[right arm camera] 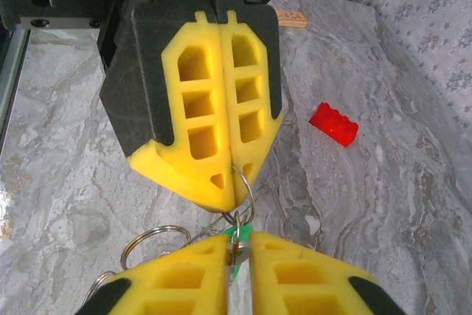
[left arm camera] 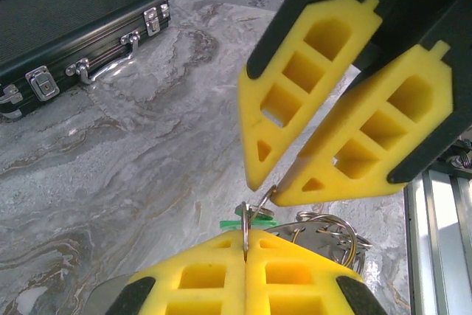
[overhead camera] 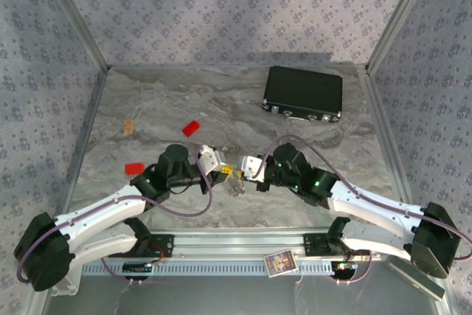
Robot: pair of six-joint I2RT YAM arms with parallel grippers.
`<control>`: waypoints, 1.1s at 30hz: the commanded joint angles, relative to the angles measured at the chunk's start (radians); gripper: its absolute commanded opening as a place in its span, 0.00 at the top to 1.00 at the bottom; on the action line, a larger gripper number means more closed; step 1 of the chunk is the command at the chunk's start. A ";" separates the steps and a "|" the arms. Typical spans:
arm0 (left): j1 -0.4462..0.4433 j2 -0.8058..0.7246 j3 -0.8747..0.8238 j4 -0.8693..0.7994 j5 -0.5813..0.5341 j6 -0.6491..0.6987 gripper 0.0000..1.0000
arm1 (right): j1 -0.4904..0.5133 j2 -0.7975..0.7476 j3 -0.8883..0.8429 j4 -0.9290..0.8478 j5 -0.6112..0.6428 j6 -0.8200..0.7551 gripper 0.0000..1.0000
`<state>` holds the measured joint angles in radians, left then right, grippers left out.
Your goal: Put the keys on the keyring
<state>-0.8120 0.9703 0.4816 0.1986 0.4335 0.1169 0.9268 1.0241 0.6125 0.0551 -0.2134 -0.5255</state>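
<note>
Both grippers meet above the table near its front middle. My left gripper [overhead camera: 223,173] [left arm camera: 245,245] [right arm camera: 234,189] is shut on the keyring [left arm camera: 245,228] [right arm camera: 251,186], a thin silvery loop standing edge-on between its yellow pads. Facing it tip to tip, my right gripper [overhead camera: 245,175] [right arm camera: 237,247] [left arm camera: 271,194] has its jaws nearly together at the green key [right arm camera: 244,233] [left arm camera: 234,223], closing on its metal part and small ring right at the loop. More silvery rings and chain [left arm camera: 332,230] [right arm camera: 146,243] hang below the grippers.
A black case [overhead camera: 303,94] [left arm camera: 66,35] lies at the back right. Red blocks [overhead camera: 192,127] [overhead camera: 134,168] [right arm camera: 333,124] and a small wooden piece [overhead camera: 129,125] lie on the left half. A card [overhead camera: 280,262] sits on the front rail.
</note>
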 commanded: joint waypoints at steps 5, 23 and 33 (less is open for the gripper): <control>-0.001 -0.023 0.032 0.055 0.026 -0.023 1.00 | 0.018 0.013 0.033 -0.034 -0.005 -0.026 1.00; -0.001 -0.025 -0.016 0.118 0.017 0.086 1.00 | -0.052 -0.069 0.042 -0.151 -0.161 0.013 0.72; 0.000 -0.020 -0.016 0.078 0.147 0.274 1.00 | -0.204 -0.053 0.079 -0.115 -0.424 0.157 0.84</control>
<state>-0.8120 0.9646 0.4660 0.2501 0.5041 0.3099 0.7242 0.9615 0.6777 -0.1005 -0.5743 -0.4194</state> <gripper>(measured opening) 0.046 0.174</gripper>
